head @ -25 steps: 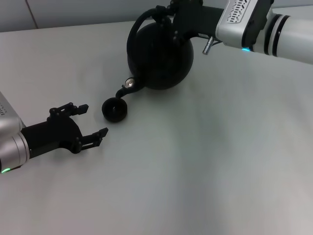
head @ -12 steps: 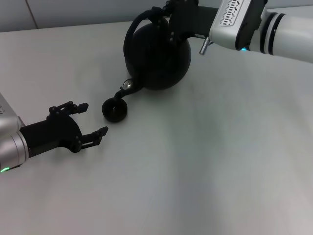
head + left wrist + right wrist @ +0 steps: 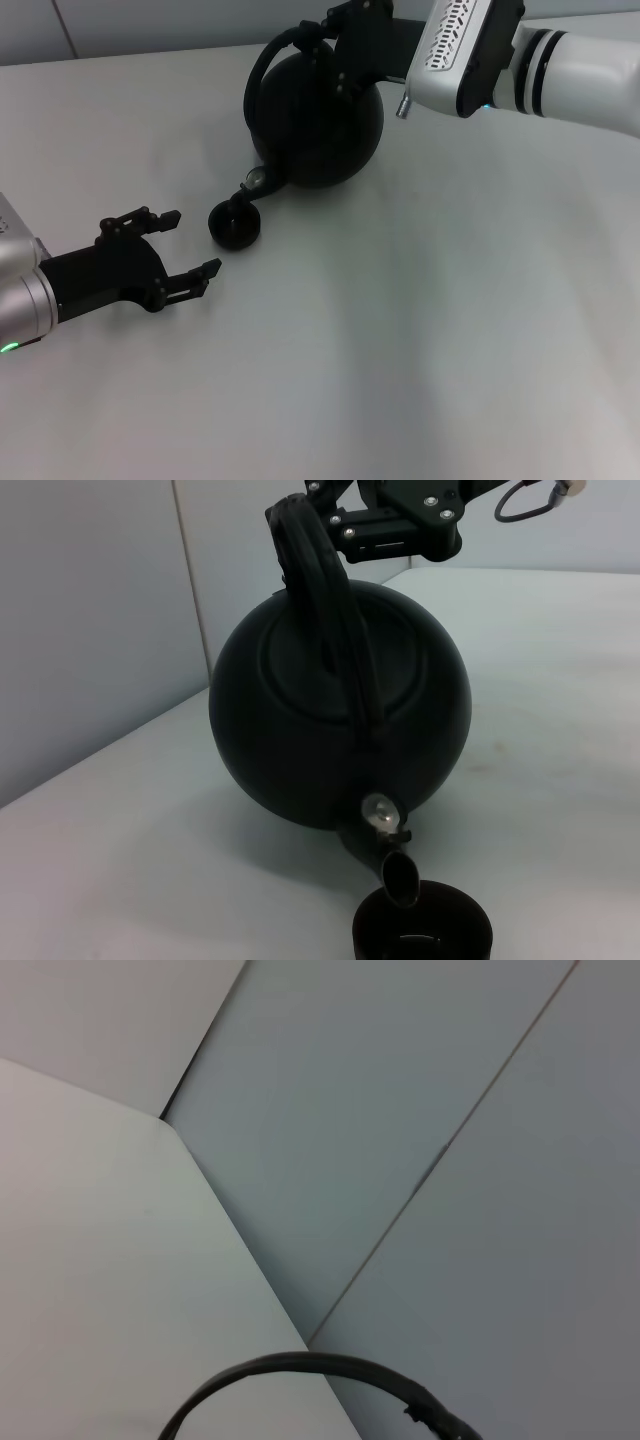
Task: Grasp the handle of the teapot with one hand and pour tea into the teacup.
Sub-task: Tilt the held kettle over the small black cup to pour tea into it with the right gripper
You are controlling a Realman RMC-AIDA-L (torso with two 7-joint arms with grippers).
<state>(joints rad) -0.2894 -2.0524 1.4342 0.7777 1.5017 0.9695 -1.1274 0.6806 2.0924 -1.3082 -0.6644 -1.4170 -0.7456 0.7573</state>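
The round black teapot hangs tilted above the table. Its short spout points down, right over the tiny black teacup. My right gripper is shut on the arched black handle at the pot's top. The left wrist view shows the teapot, its handle, its spout just above the teacup, and the right gripper clamped on the handle. The right wrist view shows only a piece of the handle. My left gripper is open and empty, low, just left of the cup.
The pale table stretches to the front and right. A grey wall stands behind the table's far edge.
My right arm has carried the teapot a little left and tipped it further, bringing the spout closer over the cup. The left arm and cup have not moved.
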